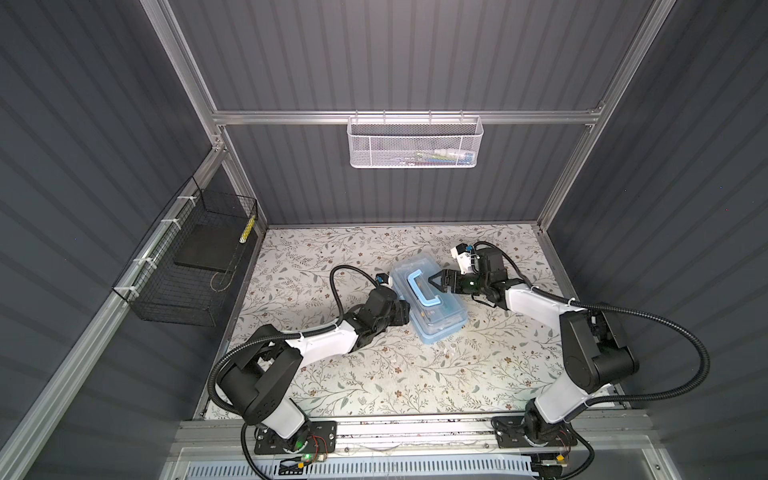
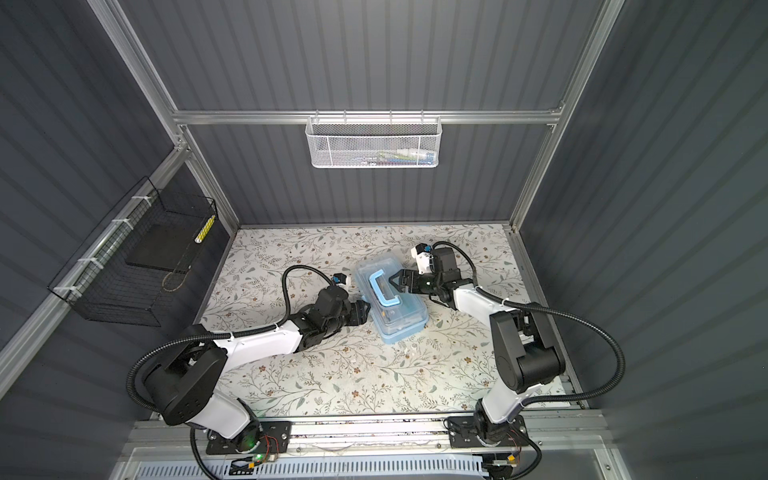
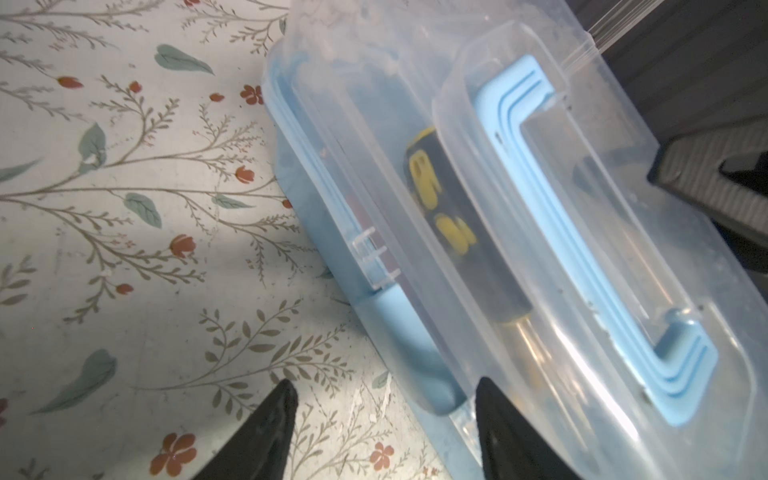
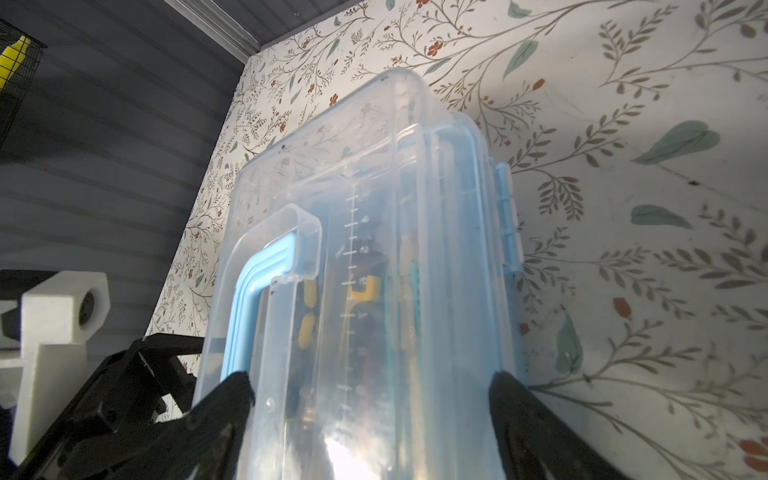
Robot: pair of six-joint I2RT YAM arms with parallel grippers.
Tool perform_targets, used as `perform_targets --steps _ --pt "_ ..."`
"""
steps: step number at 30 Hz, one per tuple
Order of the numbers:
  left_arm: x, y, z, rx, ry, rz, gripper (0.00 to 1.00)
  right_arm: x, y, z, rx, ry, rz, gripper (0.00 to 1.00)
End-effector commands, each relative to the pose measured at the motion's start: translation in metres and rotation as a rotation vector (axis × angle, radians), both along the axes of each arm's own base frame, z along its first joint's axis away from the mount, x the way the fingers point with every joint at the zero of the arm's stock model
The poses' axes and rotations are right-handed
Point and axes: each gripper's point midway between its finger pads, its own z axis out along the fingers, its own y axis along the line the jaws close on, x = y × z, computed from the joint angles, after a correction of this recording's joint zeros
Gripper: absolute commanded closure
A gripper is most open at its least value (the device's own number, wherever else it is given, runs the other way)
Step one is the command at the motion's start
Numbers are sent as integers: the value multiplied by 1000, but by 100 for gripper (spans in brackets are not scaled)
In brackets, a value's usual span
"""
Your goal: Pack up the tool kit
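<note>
The white mesh basket (image 1: 415, 162), well beyond both grippers, holds a few slim items too small to tell. The black wire basket (image 1: 166, 309), out past the left gripper (image 3: 384, 386), holds a black slab (image 1: 203, 245) and a yellow-striped stick (image 1: 248, 230). The tool kit (image 1: 436, 322) lies between the grippers: clear lid down, blue handle (image 1: 419, 286) flat, a black-and-yellow tool (image 3: 436, 199) inside. The left gripper's jaws stand apart at the kit's side, holding nothing, and the right gripper (image 1: 433, 282) is spread wide over the lid, also empty.

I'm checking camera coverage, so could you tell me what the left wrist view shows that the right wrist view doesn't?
Left wrist only: the blue latch on the box. Right wrist only: a blue hinge and a corner of the wire basket. Both: the clear lid, the blue handle, the yellow-black tool inside, and the floral table.
</note>
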Motion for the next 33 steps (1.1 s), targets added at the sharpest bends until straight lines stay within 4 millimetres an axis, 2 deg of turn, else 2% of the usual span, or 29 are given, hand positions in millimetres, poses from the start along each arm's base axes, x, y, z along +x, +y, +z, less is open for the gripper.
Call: perform_targets --steps 1,14,20,23,28,30,33 --pt "4 13 -3 75 -5 44 31 -27 12 -31 -4 146 55 9" --pt "-9 46 -9 163 29 124 35 -26 11 -36 -26 151 53 9" --pt "-12 38 -4 122 23 84 35 -26 11 -32 -25 144 53 9" --pt "-14 23 1 69 1 8 27 -25 11 -32 -25 145 54 9" --pt "-15 6 -9 24 11 -58 22 -25 13 -30 -22 143 57 9" --pt "-13 1 -7 9 4 -67 23 -25 13 -30 -23 143 59 9" --pt "-10 2 4 -28 -34 -49 33 -26 13 -30 -23 144 60 9"
